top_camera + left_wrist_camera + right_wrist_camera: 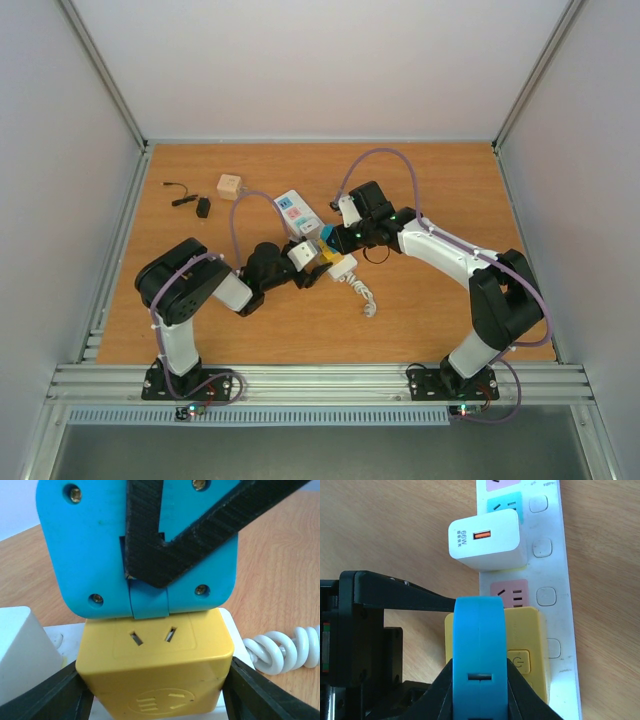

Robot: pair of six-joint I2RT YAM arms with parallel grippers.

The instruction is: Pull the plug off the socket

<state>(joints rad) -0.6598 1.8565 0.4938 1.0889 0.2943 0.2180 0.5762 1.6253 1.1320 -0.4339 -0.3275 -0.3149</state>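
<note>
The socket is a long white power strip lying at an angle mid-table, with pink and teal outlets showing in the right wrist view. A yellow cube adapter sits on it. A blue plug rests against the adapter's top. My left gripper is closing on the yellow adapter, one black finger on each side. My right gripper is shut on the blue plug. In the top view the two grippers, left and right, meet over the strip.
A white 66W charger is plugged into the strip beside the adapter. The strip's coiled white cord trails toward the near side. A small beige cube and a black adapter with cable lie at the back left.
</note>
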